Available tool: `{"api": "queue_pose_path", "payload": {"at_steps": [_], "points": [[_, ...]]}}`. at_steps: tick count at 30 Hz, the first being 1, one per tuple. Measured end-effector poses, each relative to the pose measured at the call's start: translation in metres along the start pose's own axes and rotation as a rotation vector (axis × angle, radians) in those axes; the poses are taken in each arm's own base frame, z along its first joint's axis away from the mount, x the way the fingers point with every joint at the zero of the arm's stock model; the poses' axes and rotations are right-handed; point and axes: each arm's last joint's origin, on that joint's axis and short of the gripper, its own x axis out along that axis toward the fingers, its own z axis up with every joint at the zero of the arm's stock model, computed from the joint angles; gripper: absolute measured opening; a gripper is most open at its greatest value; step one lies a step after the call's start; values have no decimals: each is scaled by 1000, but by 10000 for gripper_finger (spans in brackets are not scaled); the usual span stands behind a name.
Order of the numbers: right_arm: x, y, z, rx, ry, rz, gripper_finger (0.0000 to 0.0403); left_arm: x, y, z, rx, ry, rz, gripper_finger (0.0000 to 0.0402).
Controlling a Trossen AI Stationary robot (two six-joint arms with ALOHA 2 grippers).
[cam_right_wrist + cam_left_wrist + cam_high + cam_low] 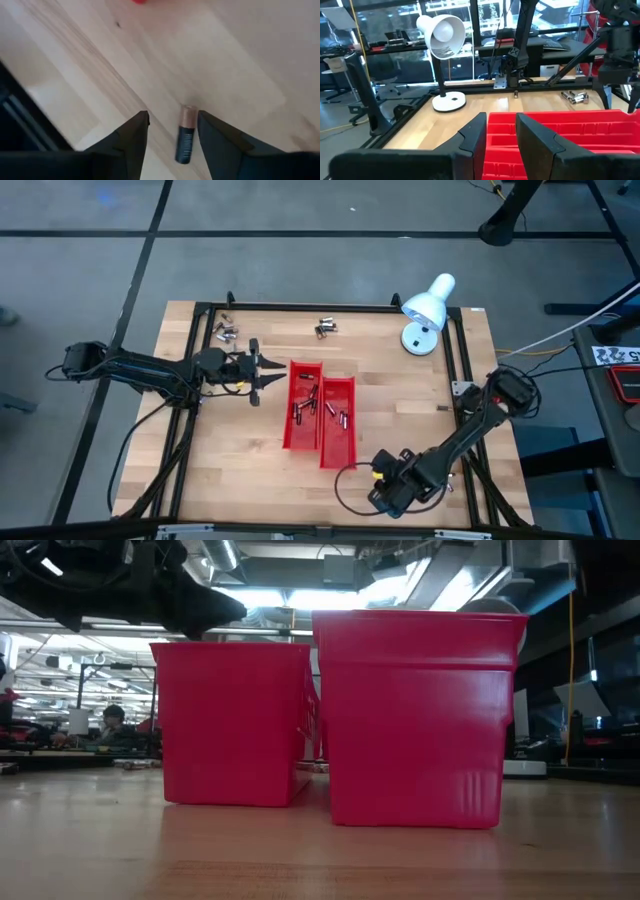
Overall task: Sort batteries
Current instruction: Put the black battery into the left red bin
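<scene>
Two red trays stand side by side mid-table, and each holds a few batteries. More batteries lie loose at the far left and the far middle. My left gripper hangs level at the left tray's left side, open, with nothing between its fingers. My right gripper points down near the table's near right corner, open. Its fingers stand on either side of a black battery with a copper end that lies flat on the wood.
A white desk lamp stands at the far right. A black frame rail runs around the table top. Bare wood lies near the front left. A dark edge shows close beside my right gripper.
</scene>
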Motion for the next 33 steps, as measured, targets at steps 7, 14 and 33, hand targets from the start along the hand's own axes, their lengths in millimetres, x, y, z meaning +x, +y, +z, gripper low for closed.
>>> {"api": "queue_pose_path", "payload": {"at_steps": [7, 14, 33], "points": [[55, 9, -26, -45, 17, -50, 151, 0, 1, 0, 4, 2, 4, 95], [62, 14, -44, -107, -3, -152, 35, 0, 2, -1, 7, 13, 11, 95], [-63, -12, 18, -223, -341, -317, 36, 0, 6, -5, -1, 45, 45, 95]]}}
